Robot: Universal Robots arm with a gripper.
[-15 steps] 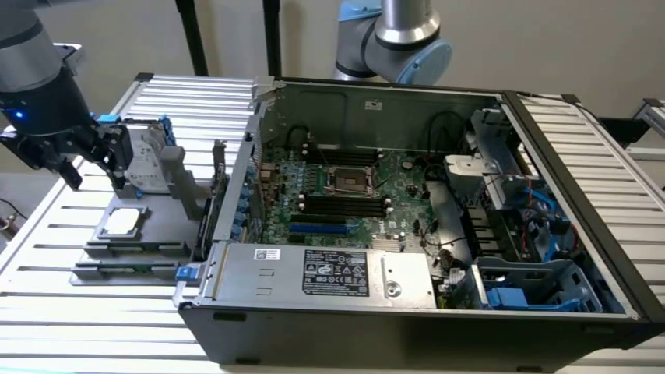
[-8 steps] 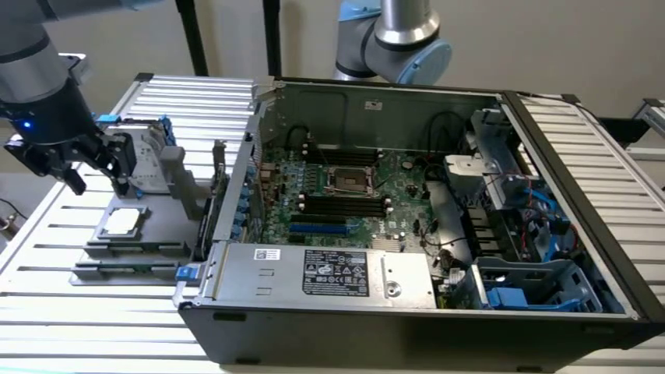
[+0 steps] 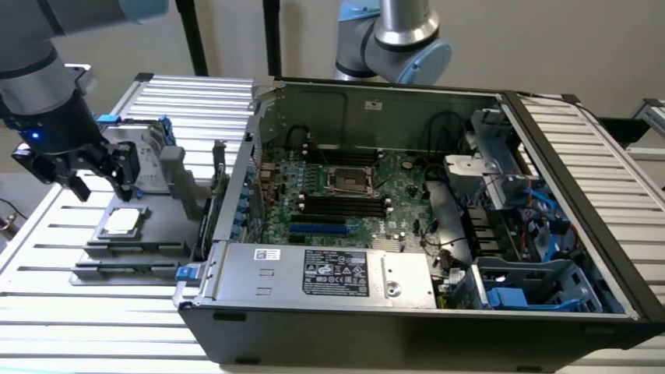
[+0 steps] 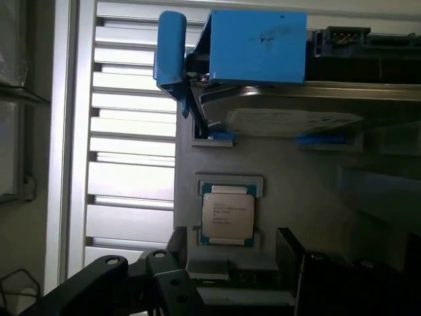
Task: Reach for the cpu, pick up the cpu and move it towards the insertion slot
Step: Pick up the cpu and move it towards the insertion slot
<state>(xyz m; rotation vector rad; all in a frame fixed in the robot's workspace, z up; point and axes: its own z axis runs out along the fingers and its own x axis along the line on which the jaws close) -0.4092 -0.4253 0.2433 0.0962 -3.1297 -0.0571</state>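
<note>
Nearest the exterior camera lies the black computer case (image 3: 416, 327), open on top, with its labelled power supply (image 3: 322, 273) along the front edge. Off the case, at the exterior view's left, the arm (image 3: 42, 86) comes down steeply and the gripper (image 3: 102, 185) hangs with its jaws spread and nothing between them. In the wrist view the dark fingers (image 4: 125, 283) stand well apart. The cpu (image 3: 124, 220) (image 4: 227, 217) lies flat in a recess of a grey holder (image 3: 124, 253) on the slatted table (image 3: 62, 319), below the gripper and untouched; it seems slightly to the exterior view's right of the fingertips, though the angle makes that hard to judge. Just behind the chip stands a hard drive (image 3: 146, 148) (image 4: 289, 122) with blue brackets, close to the gripper. The case's upright side wall (image 3: 233, 187) rises between the holder and the motherboard (image 3: 416, 171). The insertion slot (image 3: 350, 181) sits there, well apart from the cpu, with black memory slots (image 3: 343, 206) beside it.
</note>
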